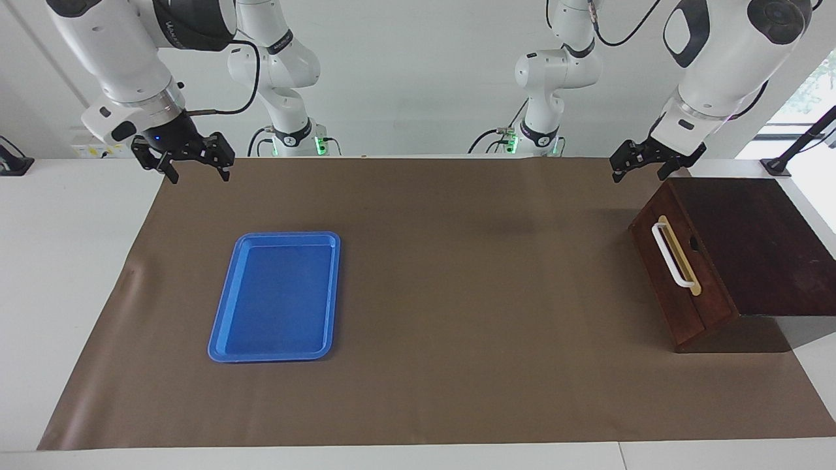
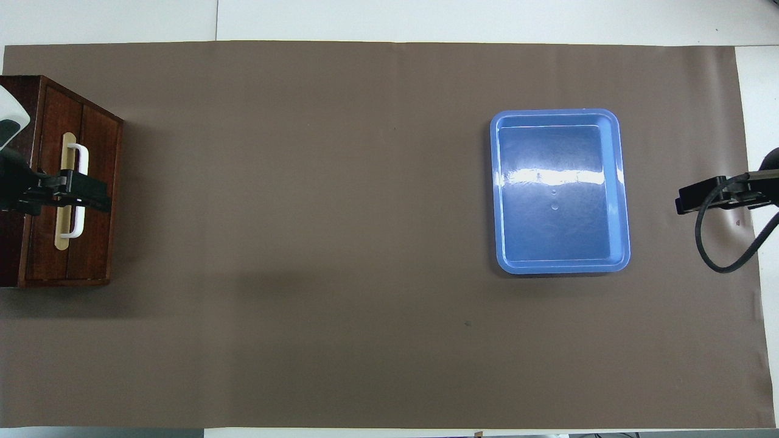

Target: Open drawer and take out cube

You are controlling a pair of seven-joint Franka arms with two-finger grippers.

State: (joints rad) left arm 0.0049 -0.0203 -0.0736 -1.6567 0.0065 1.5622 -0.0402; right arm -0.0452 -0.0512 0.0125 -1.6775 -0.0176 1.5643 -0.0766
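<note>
Your left gripper [image 1: 640, 168], fingers spread, is hanging over the shut drawer [image 1: 679, 277]: dark reddish wood, white handle [image 1: 671, 254], sitting at the left arm's end. Your right gripper [image 1: 196, 166], also spread, is waiting near the blue tray [image 1: 228, 326].

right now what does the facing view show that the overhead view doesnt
Only the facing view shows much of both arms, with the left gripper raised clear above the drawer, not touching its white handle. Only the overhead view makes that gripper seem to lie across the handle. Both show the drawer shut, no cube, the blue tray holding nothing, and the right gripper waiting open.
</note>
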